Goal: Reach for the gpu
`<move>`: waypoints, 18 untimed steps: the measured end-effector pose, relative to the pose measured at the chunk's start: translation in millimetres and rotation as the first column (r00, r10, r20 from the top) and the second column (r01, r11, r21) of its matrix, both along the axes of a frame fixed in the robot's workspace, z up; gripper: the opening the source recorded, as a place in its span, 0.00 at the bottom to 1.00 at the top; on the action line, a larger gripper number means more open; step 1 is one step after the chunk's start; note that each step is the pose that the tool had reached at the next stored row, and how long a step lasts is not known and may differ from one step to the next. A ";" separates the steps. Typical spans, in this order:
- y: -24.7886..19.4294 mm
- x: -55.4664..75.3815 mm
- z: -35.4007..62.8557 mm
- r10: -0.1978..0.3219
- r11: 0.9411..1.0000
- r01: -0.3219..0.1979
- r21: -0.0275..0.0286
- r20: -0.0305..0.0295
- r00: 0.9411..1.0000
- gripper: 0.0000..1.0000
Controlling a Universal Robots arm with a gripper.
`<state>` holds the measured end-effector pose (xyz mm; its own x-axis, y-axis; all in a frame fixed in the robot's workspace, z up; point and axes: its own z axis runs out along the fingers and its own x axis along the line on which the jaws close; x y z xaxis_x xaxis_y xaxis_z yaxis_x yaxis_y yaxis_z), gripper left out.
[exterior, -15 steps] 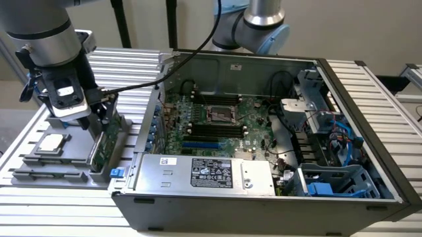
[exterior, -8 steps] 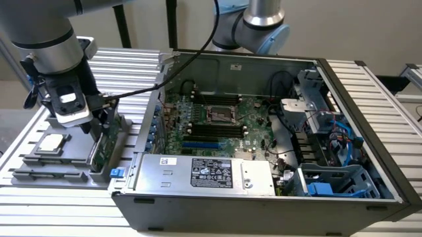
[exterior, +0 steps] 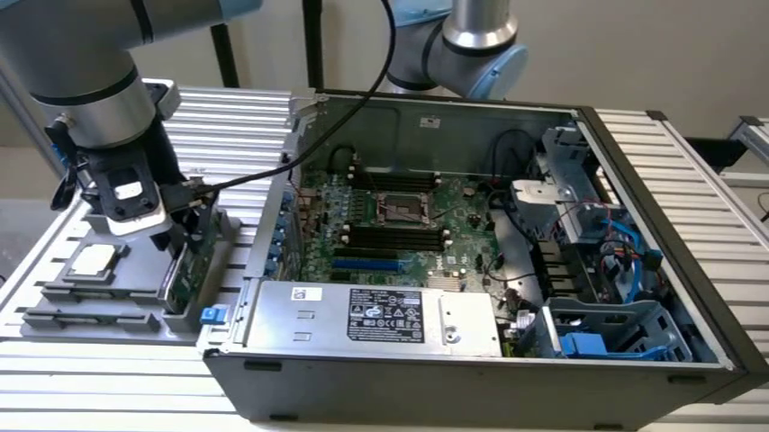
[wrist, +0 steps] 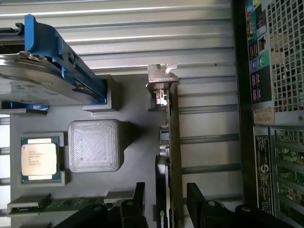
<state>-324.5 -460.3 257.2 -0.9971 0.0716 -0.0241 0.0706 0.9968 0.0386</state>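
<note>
The gpu (wrist: 175, 156) is a thin green card standing on edge in a slot of the grey parts tray (wrist: 137, 142), its silver end bracket (wrist: 160, 80) at one end. In the wrist view my gripper (wrist: 167, 209) is open just above the card, with one black finger (wrist: 138, 195) on either side of its edge and no contact visible. From the exterior view the gripper (exterior: 178, 236) hangs low over the gpu (exterior: 180, 274), at the tray's side nearest the computer case.
A silver hard drive with blue rails (wrist: 52, 71) and a square processor chip (wrist: 40, 159) (exterior: 94, 261) sit in the same tray (exterior: 72, 310). The open computer case (exterior: 481, 270) stands close on the exterior view's right, its rear panel (wrist: 273, 95) beside the gpu.
</note>
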 end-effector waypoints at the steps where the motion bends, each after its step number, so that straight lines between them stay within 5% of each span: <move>1: 0.2 -0.4 -1.6 0.000 1.000 0.000 0.000 0.002 1.000 0.48; 4: 1.6 -1.8 -6.2 0.000 1.000 0.000 -0.001 0.008 1.000 0.48; 9: 4.5 -6.4 -10.4 0.000 1.000 0.001 -0.007 0.028 1.000 0.48; 18: 4.5 -6.5 -13.9 0.000 1.000 0.001 -0.016 0.034 0.999 0.48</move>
